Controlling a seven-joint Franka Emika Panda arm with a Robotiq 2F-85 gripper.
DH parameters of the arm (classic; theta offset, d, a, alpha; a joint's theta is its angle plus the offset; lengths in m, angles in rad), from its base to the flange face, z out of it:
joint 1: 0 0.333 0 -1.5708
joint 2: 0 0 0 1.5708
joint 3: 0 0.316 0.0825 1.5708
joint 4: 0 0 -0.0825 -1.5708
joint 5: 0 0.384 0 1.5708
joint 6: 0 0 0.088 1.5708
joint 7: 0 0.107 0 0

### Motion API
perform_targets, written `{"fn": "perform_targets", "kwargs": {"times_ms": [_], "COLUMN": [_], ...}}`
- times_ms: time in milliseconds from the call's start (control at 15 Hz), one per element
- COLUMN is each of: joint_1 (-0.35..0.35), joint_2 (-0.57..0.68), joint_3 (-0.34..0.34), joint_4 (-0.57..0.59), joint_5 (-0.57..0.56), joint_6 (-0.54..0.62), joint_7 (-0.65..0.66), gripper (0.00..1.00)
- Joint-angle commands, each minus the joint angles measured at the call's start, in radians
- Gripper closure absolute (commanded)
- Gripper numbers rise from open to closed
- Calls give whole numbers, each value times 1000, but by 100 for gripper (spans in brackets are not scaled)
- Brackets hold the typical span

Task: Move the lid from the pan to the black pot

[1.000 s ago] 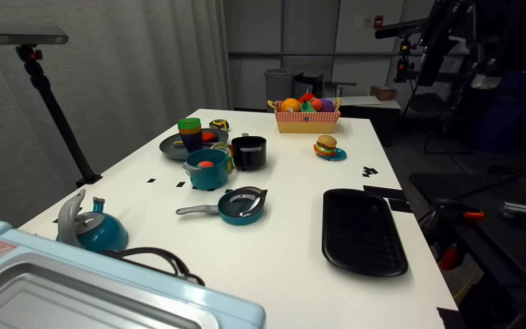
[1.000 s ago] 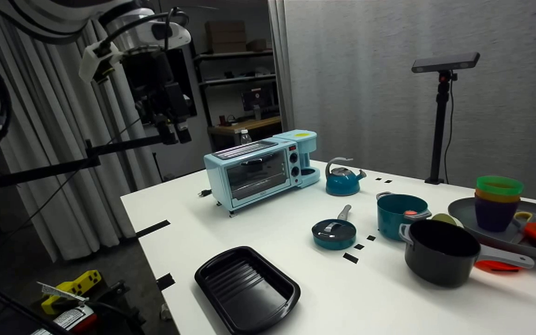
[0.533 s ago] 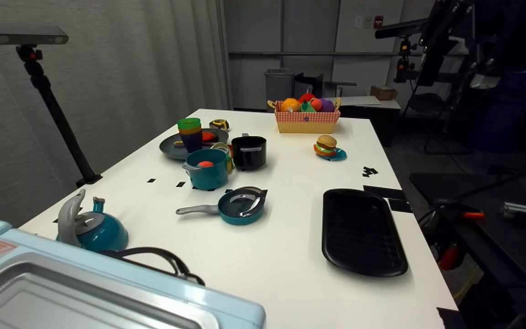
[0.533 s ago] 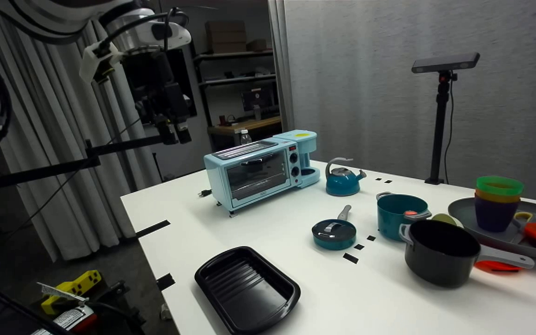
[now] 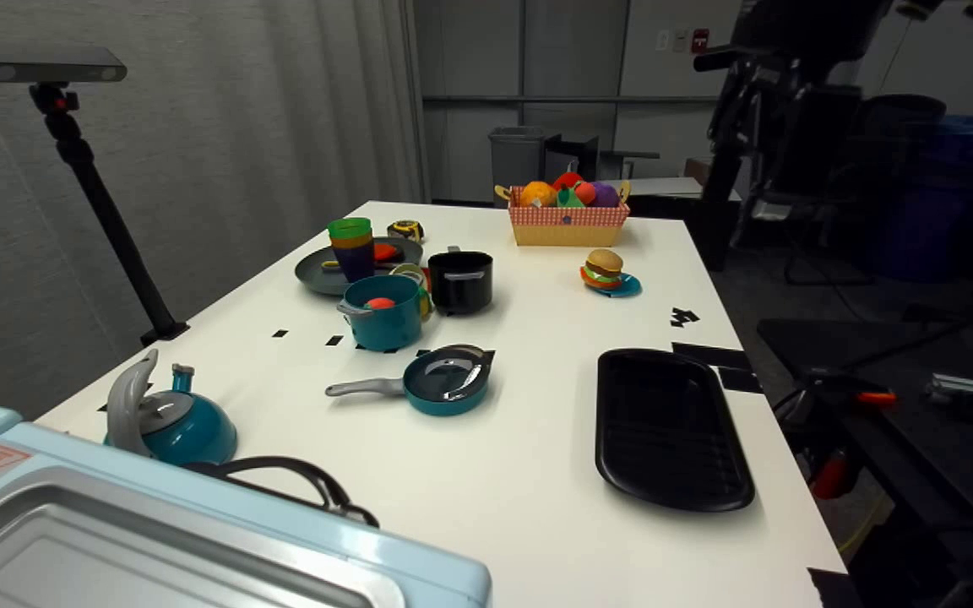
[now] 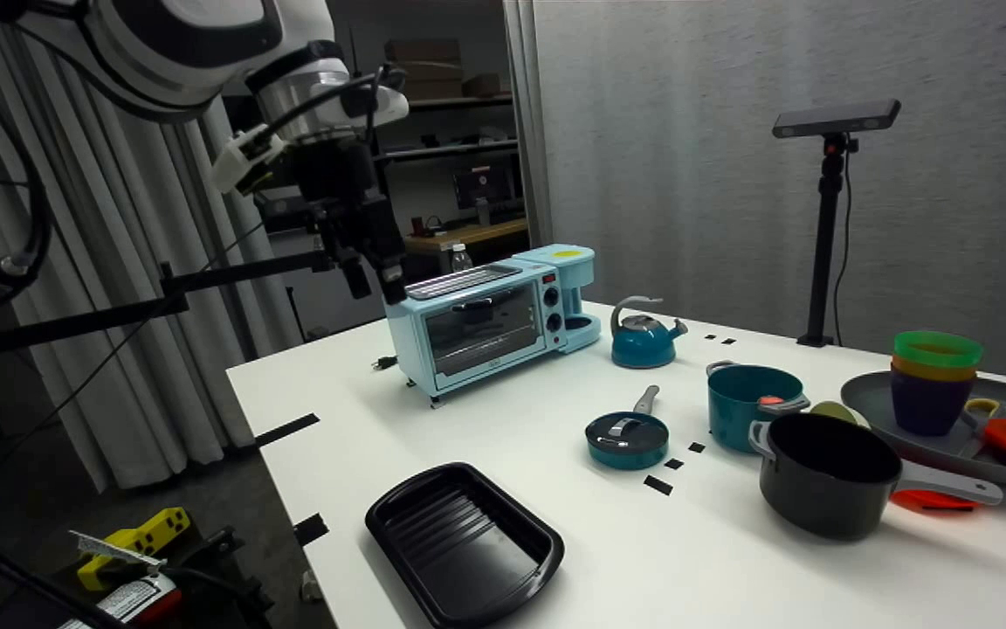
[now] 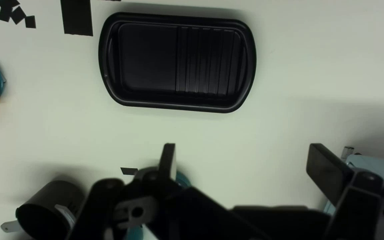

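Note:
The dark round lid [image 6: 641, 428] [image 5: 453, 371] lies on top of the small teal pan [image 6: 628, 459] [image 5: 446, 406], its grey grip facing up. The black pot [image 6: 824, 498] [image 5: 463, 294] stands upright with its top uncovered, beyond a teal pot from the pan. In the wrist view the black pot [image 7: 53, 196] shows at the lower left. My gripper [image 6: 376, 291] [image 5: 744, 203] is high up, well apart from the lid. In the wrist view my gripper [image 7: 242, 148] has its fingers wide apart with nothing between them. A teal curve behind the left finger is mostly hidden.
A black rectangular tray [image 7: 148, 56] [image 6: 468, 546] lies near the table edge. A light blue toaster oven [image 6: 485, 328] and a teal kettle [image 6: 643, 341] stand on one side. The deeper teal pot [image 6: 752, 406] stands beside the black pot. A toy burger [image 5: 603, 268] and fruit basket [image 5: 568, 228] are farther off.
In the last half second my arm and gripper have shifted sideways and slightly down in both exterior views, toward the table. The lid, pan and black pot have not moved.

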Motion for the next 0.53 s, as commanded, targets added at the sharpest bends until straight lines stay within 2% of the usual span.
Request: {"fn": "perform_targets", "kwargs": {"times_ms": [0, 467], "joint_1": [-48, -58], "joint_2": [165, 396], "joint_3": [-21, -57], "joint_4": [80, 287], "joint_5": [-77, -222], "joint_6": [90, 125], "joint_7": [3, -8], "gripper": [0, 0]}}
